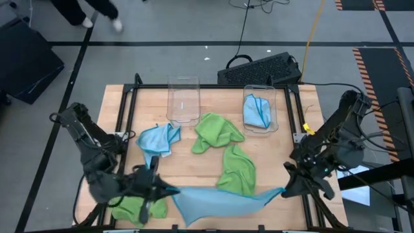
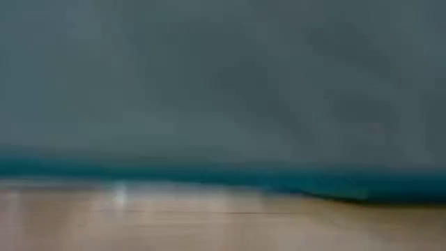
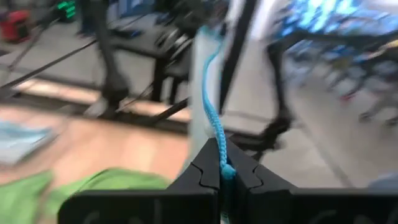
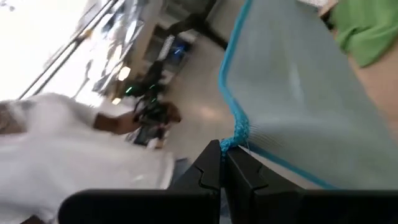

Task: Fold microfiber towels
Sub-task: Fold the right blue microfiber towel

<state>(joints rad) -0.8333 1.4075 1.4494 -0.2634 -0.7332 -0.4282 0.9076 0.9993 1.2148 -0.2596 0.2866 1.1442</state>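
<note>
A light blue microfiber towel (image 1: 220,202) hangs spread between my two grippers above the table's near edge. In the low view it (image 2: 223,90) fills nearly the whole picture. My left gripper (image 1: 167,189) is shut on its left end and my right gripper (image 1: 284,190) on its right end. A lime green towel (image 1: 136,208) lies crumpled on the table under the left gripper. Two more green towels (image 1: 217,133) (image 1: 236,169) and a blue one (image 1: 158,139) lie crumpled mid-table. Another blue towel (image 1: 257,111) sits inside the right clear bin. My left gripper pinches the towel's stitched blue hem (image 3: 224,167) between its two fingers, coming level from the table's left. The cloth runs away from the fingers edge-on. My right gripper pinches a corner of the towel at its bunched hem (image 4: 239,138), level from the table's right. The cloth spreads out beyond the fingers, lifted off the table.
Two clear plastic bins (image 1: 184,100) (image 1: 260,124) stand at the table's far side, and a black case with a handle lies behind them. A black frame (image 1: 129,110) borders the wooden table (image 1: 194,165). In the right wrist view a person in a white sleeve (image 4: 74,130) is beyond the table.
</note>
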